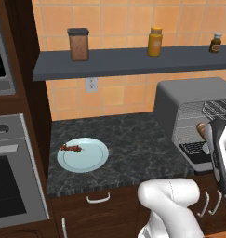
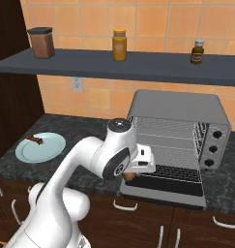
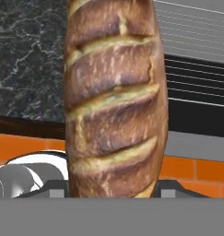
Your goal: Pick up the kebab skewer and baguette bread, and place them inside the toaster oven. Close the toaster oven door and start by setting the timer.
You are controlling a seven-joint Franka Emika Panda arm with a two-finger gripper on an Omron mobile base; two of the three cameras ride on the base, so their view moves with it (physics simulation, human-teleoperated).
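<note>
Spanning the lower part of both base views, one dark speckled worktop (image 1: 133,144) carries one grey toaster oven (image 2: 179,109) at its right end, with the toaster oven door (image 2: 165,191) folded down flat over the worktop's front edge and the wire racks inside exposed. One long grey shelf (image 1: 123,62) runs along the orange tiled wall above. On it stand three containers: one brown canister with a dark lid (image 1: 79,44) at the left, one yellow jar (image 1: 155,42) in the middle and one small dark bottle (image 1: 216,43) at the right. One built-in steel oven (image 1: 9,172) sits in the cabinet to the left of the worktop. One pale blue plate (image 1: 89,160) lies on the worktop, well apart from the toaster oven, and one kebab skewer (image 1: 71,148) rests on its far left part (thin, with small dark red chunks). One baguette bread (image 3: 114,97) is held in the end effector (image 3: 113,191), the loaf rising straight up through the hand view with its scored crust facing the camera. The jaws stand fairly wide, closed against the sides of the loaf's lower end. In the right base view the end effector (image 2: 133,172) hangs just in front of the toaster oven's left side, over the lowered door, the brown end of the loaf poking out beneath it.
</note>
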